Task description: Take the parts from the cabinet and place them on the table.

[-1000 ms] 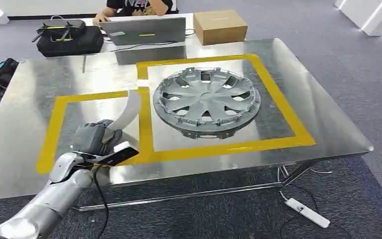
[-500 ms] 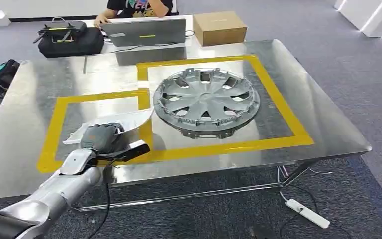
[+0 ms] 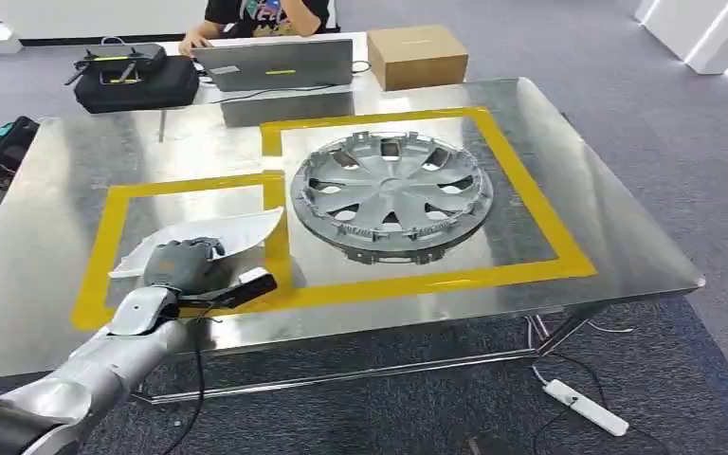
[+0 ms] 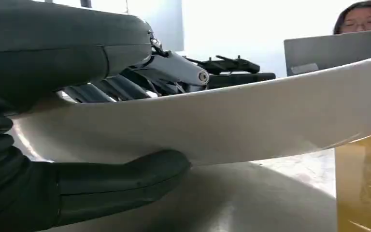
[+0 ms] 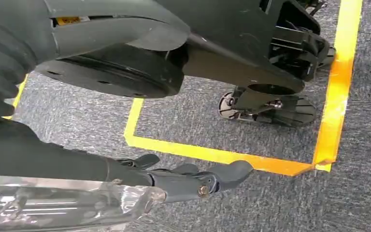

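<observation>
Swung down from upright to lie almost flat, the curved white trim panel (image 3: 210,236) now sits inside the left yellow-taped box (image 3: 104,237) on the steel table (image 3: 47,199), at nine o'clock from the silver wheel cover (image 3: 391,192). The left hand (image 3: 180,265) grips its near end, thumb under and fingers over, while the right hand (image 5: 193,181) hangs with fingers apart. Releasing well probably means settling the long, glossy, arched panel fully before the fingers part.

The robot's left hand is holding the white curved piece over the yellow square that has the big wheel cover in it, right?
Not quite. The left hand does hold the white curved piece, but over the other yellow square, the one beside the wheel cover. The wheel cover lies alone in its own square. The head view shows this.
</observation>
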Motion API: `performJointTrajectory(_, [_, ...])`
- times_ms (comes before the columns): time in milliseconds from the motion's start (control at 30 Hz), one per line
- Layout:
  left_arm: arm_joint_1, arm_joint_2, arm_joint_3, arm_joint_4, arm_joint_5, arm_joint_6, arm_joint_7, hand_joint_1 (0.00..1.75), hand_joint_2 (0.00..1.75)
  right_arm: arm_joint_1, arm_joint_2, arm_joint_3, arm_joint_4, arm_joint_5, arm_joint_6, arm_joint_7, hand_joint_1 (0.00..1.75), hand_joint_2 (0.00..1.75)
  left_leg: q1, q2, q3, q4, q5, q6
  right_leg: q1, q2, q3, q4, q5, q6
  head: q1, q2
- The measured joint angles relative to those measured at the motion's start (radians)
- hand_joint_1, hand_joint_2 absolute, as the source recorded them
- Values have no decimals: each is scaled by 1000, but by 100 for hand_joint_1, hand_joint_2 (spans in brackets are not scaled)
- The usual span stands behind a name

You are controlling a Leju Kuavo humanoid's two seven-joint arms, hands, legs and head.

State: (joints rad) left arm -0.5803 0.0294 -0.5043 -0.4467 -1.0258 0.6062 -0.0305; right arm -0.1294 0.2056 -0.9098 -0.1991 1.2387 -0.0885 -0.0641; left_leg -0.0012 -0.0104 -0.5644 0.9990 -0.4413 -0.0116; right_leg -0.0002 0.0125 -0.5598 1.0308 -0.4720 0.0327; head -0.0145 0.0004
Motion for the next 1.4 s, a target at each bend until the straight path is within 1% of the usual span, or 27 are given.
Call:
performJointTrajectory(67, [10, 2, 13, 5, 15, 1, -14, 0, 175, 2, 0, 0, 0, 0, -3, 0, 0, 0, 0, 0, 0, 0, 0, 0, 0, 0, 0, 0, 0, 0, 0, 0])
performJointTrajectory(167, [20, 6, 58, 7, 66, 0, -56, 0, 175, 7, -1, 0, 0, -4, -6, 1, 0, 0, 0, 0, 0, 0, 1, 0, 0, -1, 0, 0, 0, 0, 0, 0])
performJointTrajectory(267, [26, 6, 104, 7, 85, 27, -106, 0, 175, 7, -1, 0, 0, -13, -6, -2, 0, 0, 0, 0, 0, 0, 0, 0, 0, -1, 0, 0, 0, 0, 0, 0])
performJointTrajectory(367, [38, 1, 152, 0, 153, 27, -202, 0, 175, 6, -1, 0, 0, -22, -2, -11, 0, 0, 0, 0, 0, 0, 0, 0, 0, -1, 0, 0, 0, 0, 0, 0])
performJointTrajectory(400, [45, -4, 170, -7, 173, 27, -233, 0, 0, 6, -1, 0, 0, -23, 0, -15, 0, 0, 0, 0, 0, 0, 0, 0, 0, -1, 0, 0, 0, 0, 0, 0])
performJointTrajectory(567, [95, -21, 225, -62, 281, 39, -364, 0, 0, 7, -1, 1, 0, -31, 0, -16, 0, 0, -1, 0, -2, 0, 0, 1, 0, -1, -2, -1, 0, 0, 0, 0])
performJointTrajectory(600, [114, -27, 235, -87, 323, 31, -406, 0, 0, 7, -1, 1, 0, -34, -2, -16, 0, 0, -1, 0, -3, 0, 0, 1, 0, -1, -2, -2, 0, 0, 0, 0])
performJointTrajectory(633, [132, -30, 242, -105, 350, 22, -430, 0, 0, 8, -1, 1, 0, -36, -3, -16, 0, 0, 0, 0, -4, 0, 0, 1, 0, -1, -3, -2, 0, 0, 0, 0])
performJointTrajectory(667, [148, -35, 249, -134, 391, -2, -461, 0, 0, 8, 0, 1, 0, -38, -4, -16, 0, 0, -1, 0, -4, 0, 0, 1, 0, -1, -4, -2, 0, 0, 0, 0])
performJointTrajectory(733, [188, -42, 258, -197, 467, -55, -500, 0, 0, 9, -1, 1, 0, -43, -7, -17, 0, 0, -1, 0, -5, 0, 0, 1, 0, -1, -5, -2, 0, 0, 0, 0])
performJointTrajectory(800, [223, -48, 266, -271, 529, -107, -525, 0, 0, 11, -1, 1, 0, -48, -9, -19, 0, 0, -1, 0, -6, 0, 0, 1, 0, -1, -5, -3, 0, 0, 0, 0])
performJointTrajectory(900, [286, -52, 273, -393, 643, -218, -563, 0, 0, 13, -1, 0, 0, -59, -10, -28, 0, 0, -1, 0, -7, 0, -1, 1, 0, 0, -6, -3, 0, 0, 0, 0])
performJointTrajectory(933, [311, -52, 273, -450, 683, -259, -572, 0, 0, 14, -1, 0, 0, -64, -10, -32, 0, 0, 0, 0, -8, 0, -1, 1, 0, -1, -7, -3, 0, 0, 0, 0])
performJointTrajectory(1000, [356, -52, 272, -548, 729, -305, -574, 0, 0, 15, -1, 0, 0, -74, -12, -37, 0, 0, 0, 0, -9, 0, -1, 1, 0, -1, -8, -3, 0, 0, 0, 0])
performJointTrajectory(1067, [397, -52, 272, -644, 746, -316, -578, 0, 0, 18, -1, -1, 0, -80, -15, -42, 0, 0, 0, 0, -10, 0, -1, 1, 0, -1, -9, -3, 0, 0, 0, 0])
performJointTrajectory(1133, [427, -53, 272, -722, 753, -307, -582, 0, 0, 21, -1, -1, 0, -85, -19, -46, 0, 0, 0, 0, -11, 0, -1, 1, 0, -1, -10, -3, 0, 0, 0, 0])
performJointTrajectory(1233, [463, -54, 272, -819, 762, -285, -595, 0, 0, 23, -1, -2, 0, -92, -21, -52, 0, 0, 0, 0, -11, 0, -1, 1, 0, -1, -10, -3, 0, 0, 0, 0])
performJointTrajectory(1300, [487, -55, 272, -873, 780, -283, -607, 0, 0, 24, -1, -3, 0, -96, -23, -55, 0, 0, 0, 0, -11, 0, -1, 1, 0, -1, -10, -3, 0, 0, 0, 0])
performJointTrajectory(1333, [500, -57, 272, -906, 808, -298, -617, 0, 0, 24, -1, -3, 0, -102, -24, -58, 0, 0, 0, 0, -11, 0, -1, 1, 0, -1, -10, -3, 0, 0, 0, 0])
performJointTrajectory(1400, [533, -58, 272, -977, 894, -358, -636, 0, 0, 27, -1, -5, 0, -113, -28, -67, 0, 0, 0, 0, -11, 0, -1, 1, 0, -1, -10, -3, 0, 0, 0, 0])
